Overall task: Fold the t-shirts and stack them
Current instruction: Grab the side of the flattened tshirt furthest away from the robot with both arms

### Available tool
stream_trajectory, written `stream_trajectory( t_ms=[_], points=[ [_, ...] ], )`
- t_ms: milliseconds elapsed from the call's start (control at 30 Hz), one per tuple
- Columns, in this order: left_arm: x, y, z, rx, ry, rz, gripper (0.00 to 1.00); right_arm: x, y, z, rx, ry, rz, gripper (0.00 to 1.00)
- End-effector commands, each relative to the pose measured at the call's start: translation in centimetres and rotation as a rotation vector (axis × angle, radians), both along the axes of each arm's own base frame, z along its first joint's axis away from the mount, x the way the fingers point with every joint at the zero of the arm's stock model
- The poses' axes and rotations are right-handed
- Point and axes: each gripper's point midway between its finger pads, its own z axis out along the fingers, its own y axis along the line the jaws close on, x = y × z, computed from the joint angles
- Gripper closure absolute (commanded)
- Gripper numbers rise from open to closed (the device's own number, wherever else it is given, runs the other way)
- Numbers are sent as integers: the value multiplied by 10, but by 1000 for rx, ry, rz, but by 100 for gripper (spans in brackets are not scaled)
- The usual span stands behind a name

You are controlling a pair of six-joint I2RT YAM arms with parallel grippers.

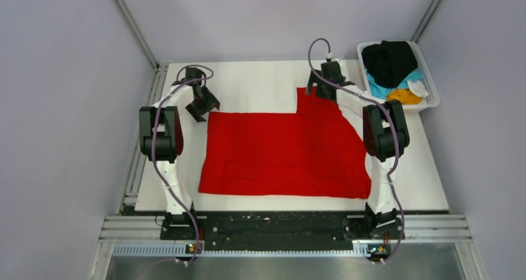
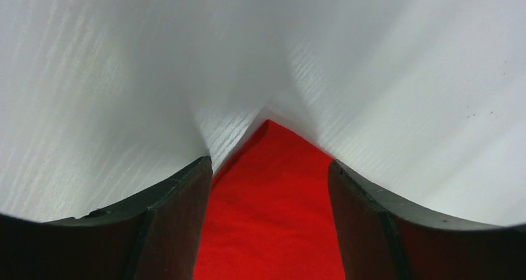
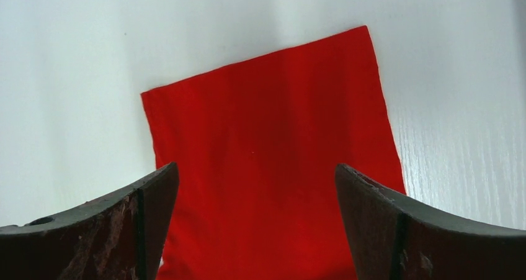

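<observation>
The bright red cloth t-shirt [image 1: 279, 153] lies flat on the white tabletop [image 1: 260, 81]; the left end effector [image 2: 270, 168] and right end effector [image 3: 257, 174], jaws apart astride its far corners, should pinch together, level, before folding nearward.

place: robot lab cell | signs: bare panel walls [image 1: 62, 118], aluminium frame rail [image 1: 434, 224], white table [image 1: 260, 84]

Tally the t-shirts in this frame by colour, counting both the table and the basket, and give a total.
red t-shirt, spread on the table: 1
black t-shirt, bunched in the white basket: 1
light blue t-shirt, in the basket: 1
orange-yellow t-shirt, in the basket: 1
white t-shirt, in the basket: 1
Total: 5, taking each colour in the basket's heap as one shirt.
</observation>
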Motion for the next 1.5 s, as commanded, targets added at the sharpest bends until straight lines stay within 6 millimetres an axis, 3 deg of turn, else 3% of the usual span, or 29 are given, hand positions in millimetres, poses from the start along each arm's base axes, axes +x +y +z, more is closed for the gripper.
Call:
stream_trajectory(
  t_ms=[0, 200, 300, 433, 467, 500, 700, 833, 933, 1167, 1333, 1467],
  points=[
    [-4, -11, -5, -48, 43, -75, 29, 20, 0, 7, 7, -70, -8, 7],
    [-12, -21, -12, -62, 78, -158, 37, 34, -1, 2, 5, -129, -28, 11],
    [-20, -20, -18, -45, 114, -163, 46, 43, 4, 3, 22, -155, -17, 12],
    [-26, -16, -25, -23, 155, -156, 75, 54, 9, -3, 30, -148, -18, 13],
    [-28, -15, -27, -19, 163, -156, 94, 57, 9, -11, 24, -132, -26, 14],
    [-29, -13, -27, -15, 170, -156, 100, 58, 7, -17, 12, -112, -41, 14],
    [-27, -15, -7, -11, 95, -177, 100, 71, -6, -36, -73, -50, -107, 17],
    [-24, -16, 8, -10, 26, -180, 100, 58, -6, -48, -114, -3, -97, 25],
    [-28, -14, 9, -2, 21, -164, 100, 50, -5, -48, -177, -1, -77, 31],
    [-32, -15, 7, -7, 3, -166, 100, 37, 3, -48, -292, 24, 2, 62],
    [-25, -14, 17, -7, -29, -144, 100, 36, 8, -43, -322, 15, 29, 98],
    [-16, -9, 15, 9, -19, -121, 100, 55, 13, -23, -336, -51, 51, 100]
  ],
)
